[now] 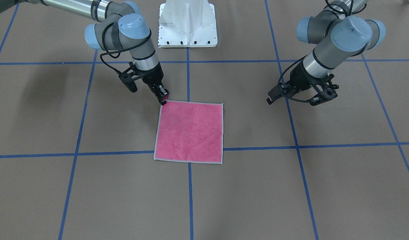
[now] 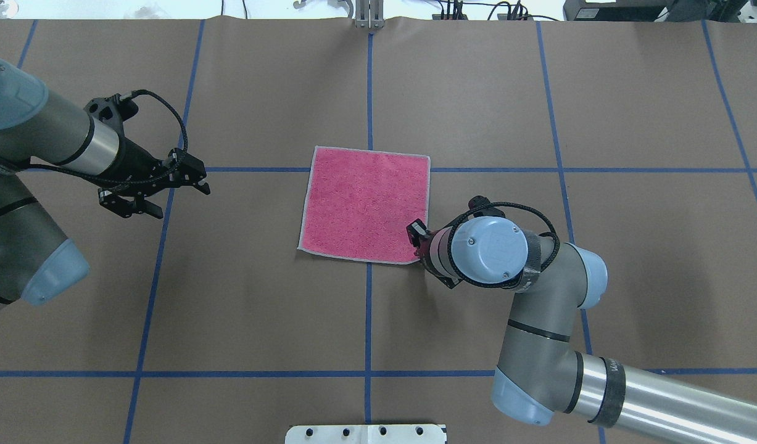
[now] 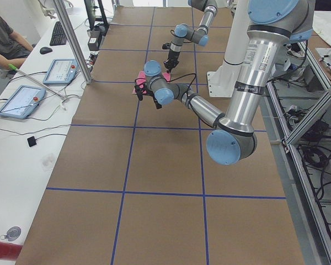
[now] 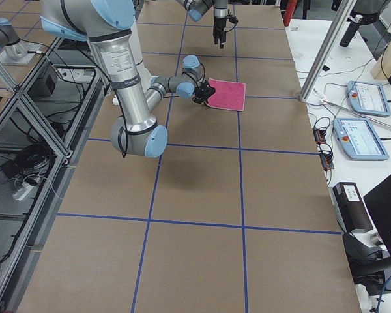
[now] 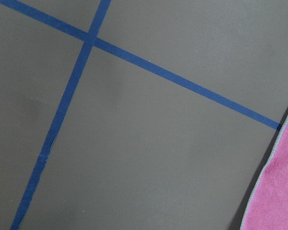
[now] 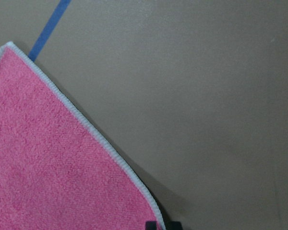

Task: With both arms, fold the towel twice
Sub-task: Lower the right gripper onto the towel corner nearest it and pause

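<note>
Hazard: towel (image 1: 189, 131) skews if right gripper (image 1: 163, 98), at its corner, lifts alone; left gripper (image 1: 270, 99) well apart. Jaw gaps: left open, right part open.

Towel (image 1: 189, 131): pink terry face up, with a light grey stitched border on all four sides.

Table (image 1: 341, 186): flat brown paper cover, marked into large squares by blue tape lines (image 1: 190, 200).

Left arm (image 1: 327, 55) and right arm (image 1: 137, 50): silver-grey tubes, light blue joint caps, black looped cables.

Left gripper (image 1: 269, 99) and right gripper (image 1: 163, 100): black. A fleck of pink shows at the right one's tips.

Pedestal (image 1: 187, 26): white, with a row of dark dots along its foot.
</note>
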Action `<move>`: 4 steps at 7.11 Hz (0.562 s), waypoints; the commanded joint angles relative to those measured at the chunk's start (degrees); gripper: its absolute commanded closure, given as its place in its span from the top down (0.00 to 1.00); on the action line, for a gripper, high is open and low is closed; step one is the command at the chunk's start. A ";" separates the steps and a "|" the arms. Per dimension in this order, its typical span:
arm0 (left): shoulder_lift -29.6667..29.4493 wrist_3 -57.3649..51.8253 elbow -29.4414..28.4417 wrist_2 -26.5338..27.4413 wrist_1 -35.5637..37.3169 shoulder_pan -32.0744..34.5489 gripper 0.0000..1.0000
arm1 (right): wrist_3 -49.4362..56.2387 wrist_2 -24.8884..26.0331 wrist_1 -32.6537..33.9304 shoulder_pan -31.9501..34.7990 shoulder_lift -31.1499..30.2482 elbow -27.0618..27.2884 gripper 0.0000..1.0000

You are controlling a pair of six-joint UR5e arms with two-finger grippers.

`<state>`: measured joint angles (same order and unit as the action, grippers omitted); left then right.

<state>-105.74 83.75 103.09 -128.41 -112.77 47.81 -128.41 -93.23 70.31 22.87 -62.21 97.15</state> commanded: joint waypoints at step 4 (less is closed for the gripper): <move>0.09 0.18 0.00 0.09 0.00 -0.09 1.00 | 0.00 0.07 0.00 -0.11 -0.10 0.49 0.00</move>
<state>-105.68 83.86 103.10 -128.39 -112.76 47.79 -128.41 -93.17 70.31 22.77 -62.25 97.36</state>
